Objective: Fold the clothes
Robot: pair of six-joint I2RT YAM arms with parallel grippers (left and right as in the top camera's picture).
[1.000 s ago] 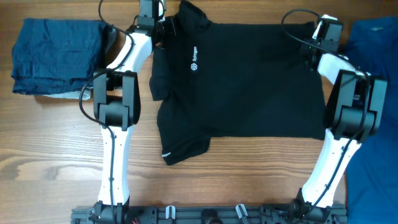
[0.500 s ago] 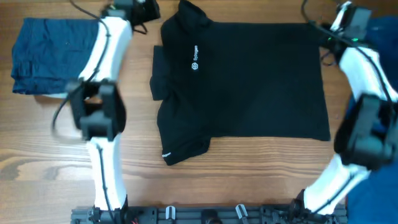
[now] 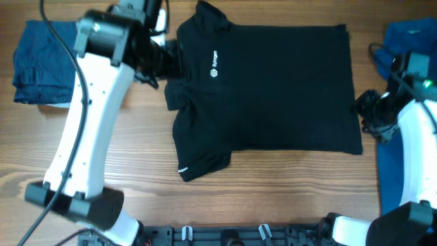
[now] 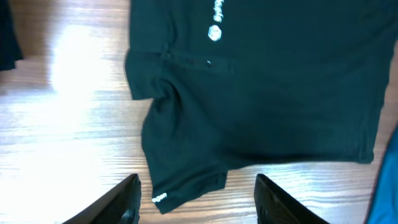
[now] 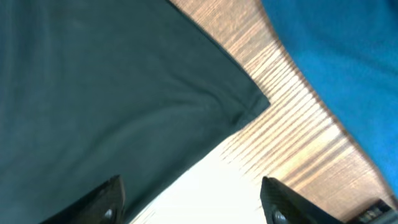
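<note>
The black short-sleeved collared shirt [image 3: 273, 89] lies spread flat on the wooden table [image 3: 273, 191], collar at the far left, white chest logo [image 3: 214, 68] facing up. One sleeve is bunched by the left side and the other sticks out at the near left. My left gripper [image 3: 160, 61] hovers above the collar-side sleeve, open and holding nothing. In the left wrist view the gripper [image 4: 199, 205] frames the near sleeve of the shirt [image 4: 261, 93]. My right gripper [image 3: 372, 113] is off the shirt's right hem, open. In the right wrist view that gripper [image 5: 193, 202] is empty above a hem corner of the shirt [image 5: 93, 81].
Dark blue folded garments [image 3: 61, 61] are stacked at the far left. A royal blue garment [image 3: 410, 41] lies along the right edge, close to the right arm, and fills the upper right of the right wrist view [image 5: 336, 62].
Both grippers have opened and let go of the shirt's far edge. Both arms have lifted and swung toward the near side; the shirt now lies flat.
</note>
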